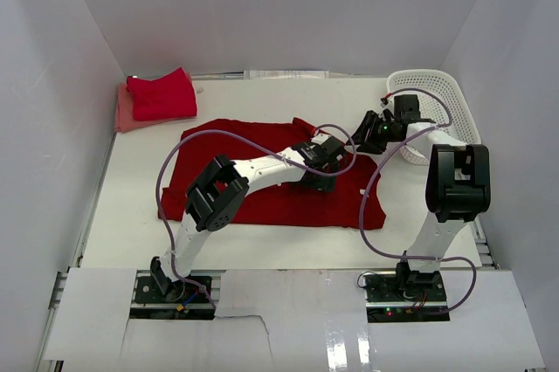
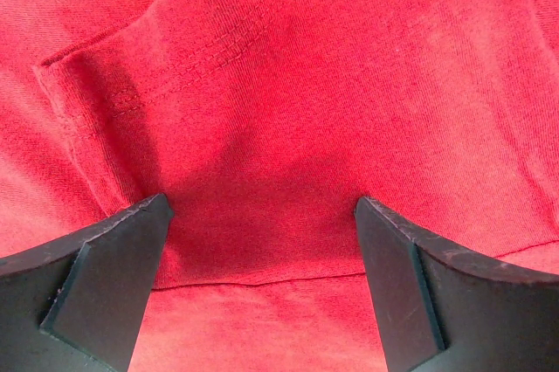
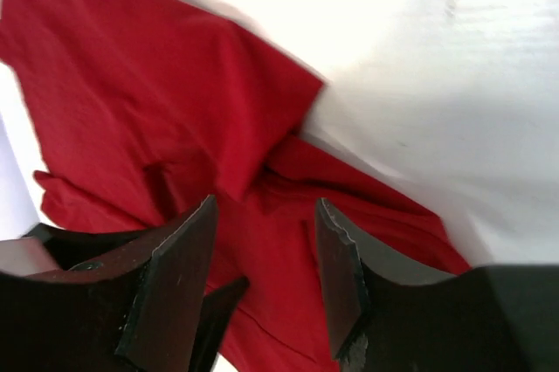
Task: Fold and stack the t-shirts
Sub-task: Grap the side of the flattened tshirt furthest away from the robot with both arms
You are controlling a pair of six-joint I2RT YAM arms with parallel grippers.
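Red t-shirt [image 1: 271, 206] lies flat close under the splayed left fingers [image 2: 105, 285] and beyond the parted right fingers [image 3: 175, 276].

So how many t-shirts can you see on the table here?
3. A dark red shirt lies spread mid-table; a folded crimson shirt sits on a salmon shirt at far left. Basket partly hidden.

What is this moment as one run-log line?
left jaws: open, low over red t-shirt | right jaws: open, above its right edge | folded shirts: far-left corner
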